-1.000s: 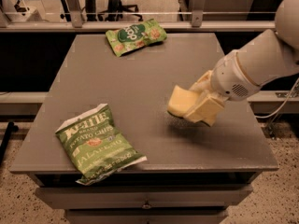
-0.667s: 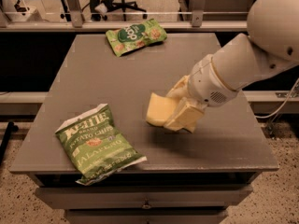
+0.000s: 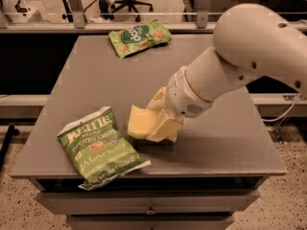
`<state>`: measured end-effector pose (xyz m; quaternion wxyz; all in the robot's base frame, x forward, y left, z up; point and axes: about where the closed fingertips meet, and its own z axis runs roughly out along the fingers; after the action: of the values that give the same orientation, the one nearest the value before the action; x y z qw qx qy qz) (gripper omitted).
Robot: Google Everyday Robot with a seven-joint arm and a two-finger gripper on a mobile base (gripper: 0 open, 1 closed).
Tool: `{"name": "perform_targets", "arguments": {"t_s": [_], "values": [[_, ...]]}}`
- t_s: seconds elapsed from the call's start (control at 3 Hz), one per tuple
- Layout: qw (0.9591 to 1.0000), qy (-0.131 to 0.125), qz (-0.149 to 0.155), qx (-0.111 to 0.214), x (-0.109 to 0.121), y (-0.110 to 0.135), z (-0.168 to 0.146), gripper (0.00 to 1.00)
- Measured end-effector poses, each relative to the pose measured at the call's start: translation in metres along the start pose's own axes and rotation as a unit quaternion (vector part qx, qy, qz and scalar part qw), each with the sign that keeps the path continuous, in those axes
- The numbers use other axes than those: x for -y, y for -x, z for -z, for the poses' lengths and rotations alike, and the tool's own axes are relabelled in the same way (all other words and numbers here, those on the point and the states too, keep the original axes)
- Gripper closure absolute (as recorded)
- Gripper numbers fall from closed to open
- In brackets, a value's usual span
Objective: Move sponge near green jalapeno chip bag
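Fingers (image 3: 168, 128) of my gripper (image 3: 152, 122) are loosening on the pale yellow, soft rectangular sponge (image 3: 138, 123). I hold it low over the front half of the flat grey table top (image 3: 86, 80), and I cannot tell whether its lower edge touches the surface.

My coming move turns on direction. The large green crinkly Kettle jalapeno chip bag (image 3: 98, 147) lies flat on the camera's left of the sponge and slightly nearer the front edge. It is close, with a strip of bare table between the 2. The sponge's free end juts out of the jaws toward that bag. The bag's long axis runs diagonally, far-left to near-right.

1 smaller green snack bag (image 3: 139, 36) sits well apart at the far edge, off the path. I judge a short carry toward the camera's left, then a full release, would finish it.
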<state>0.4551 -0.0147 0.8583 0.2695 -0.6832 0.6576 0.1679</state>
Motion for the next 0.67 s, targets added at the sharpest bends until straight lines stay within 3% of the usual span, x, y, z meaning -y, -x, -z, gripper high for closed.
{"name": "perform_targets", "arguments": {"t_s": [0.67], "values": [[0.9999, -0.005, 0.005, 0.011, 0.0144, 0.0119, -0.0188, 0.37]]}}
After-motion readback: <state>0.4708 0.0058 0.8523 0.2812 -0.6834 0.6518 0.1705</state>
